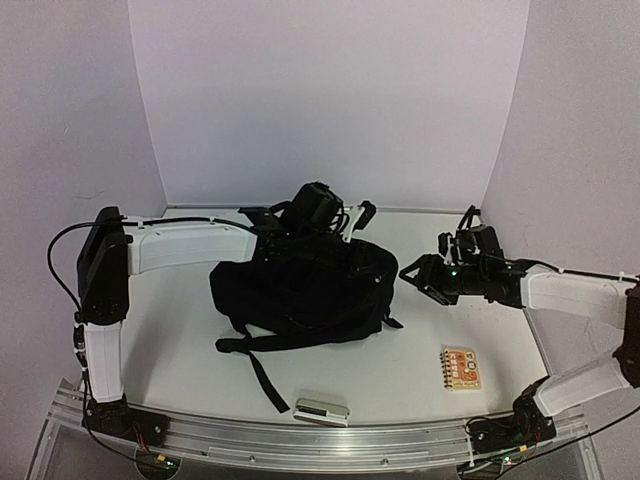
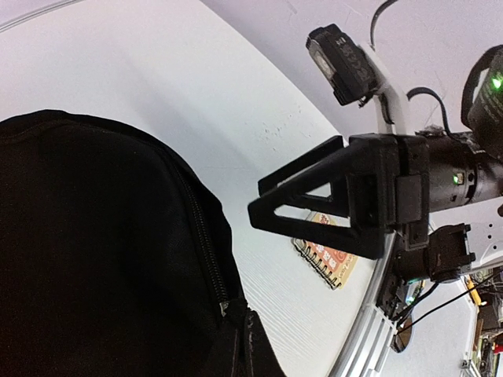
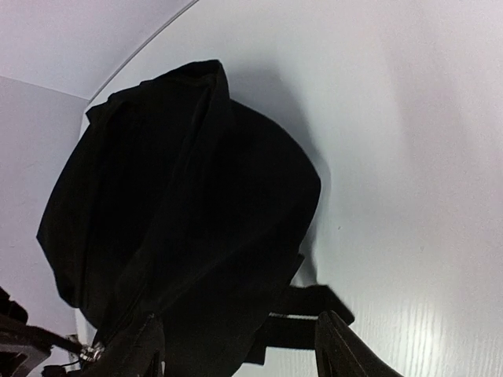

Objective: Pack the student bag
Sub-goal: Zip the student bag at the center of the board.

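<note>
The student bag [image 1: 300, 290] is a large black backpack lying in the middle of the table, its straps trailing toward the near edge. My left gripper [image 1: 338, 232] reaches over the bag's far top edge. In the left wrist view it [image 2: 240, 334] is shut on black fabric by the end of the zipper [image 2: 206, 251]. My right gripper [image 1: 415, 275] hovers just off the bag's right side, apart from it. In the right wrist view its jaws [image 3: 244, 345] stand open and empty, facing the bag [image 3: 181, 220] and a loose strap [image 3: 306, 314].
A small spiral notebook [image 1: 460, 367] with an orange cover lies at the near right and also shows in the left wrist view [image 2: 326, 251]. A small silver case [image 1: 321, 410] sits by the front rail [image 1: 300, 435]. White walls close in the back and sides.
</note>
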You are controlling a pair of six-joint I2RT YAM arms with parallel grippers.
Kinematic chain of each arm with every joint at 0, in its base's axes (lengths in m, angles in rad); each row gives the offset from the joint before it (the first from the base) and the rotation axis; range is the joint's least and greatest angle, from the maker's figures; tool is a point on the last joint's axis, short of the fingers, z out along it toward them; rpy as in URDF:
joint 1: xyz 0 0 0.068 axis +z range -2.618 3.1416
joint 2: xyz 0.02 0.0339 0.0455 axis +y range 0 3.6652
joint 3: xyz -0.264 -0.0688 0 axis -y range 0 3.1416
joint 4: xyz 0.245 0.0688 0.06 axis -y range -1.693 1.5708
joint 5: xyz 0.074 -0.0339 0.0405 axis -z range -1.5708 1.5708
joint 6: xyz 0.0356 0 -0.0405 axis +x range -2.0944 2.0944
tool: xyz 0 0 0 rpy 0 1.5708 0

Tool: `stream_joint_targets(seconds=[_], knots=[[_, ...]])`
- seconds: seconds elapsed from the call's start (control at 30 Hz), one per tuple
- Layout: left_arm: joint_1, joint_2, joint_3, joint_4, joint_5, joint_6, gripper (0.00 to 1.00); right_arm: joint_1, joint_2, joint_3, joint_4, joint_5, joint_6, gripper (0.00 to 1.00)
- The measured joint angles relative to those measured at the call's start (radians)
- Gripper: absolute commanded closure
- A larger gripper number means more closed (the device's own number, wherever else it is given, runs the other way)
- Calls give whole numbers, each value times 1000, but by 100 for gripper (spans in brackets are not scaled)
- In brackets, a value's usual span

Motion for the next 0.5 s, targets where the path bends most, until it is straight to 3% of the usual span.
stream_joint_targets(seconds=[0.27, 0.5], knots=[[1, 0, 0, 0, 41, -21, 100, 133, -79, -40, -7, -39, 6, 40], [1, 0, 0, 0, 56, -29, 100, 250, -57, -63, -11, -7, 14, 53]])
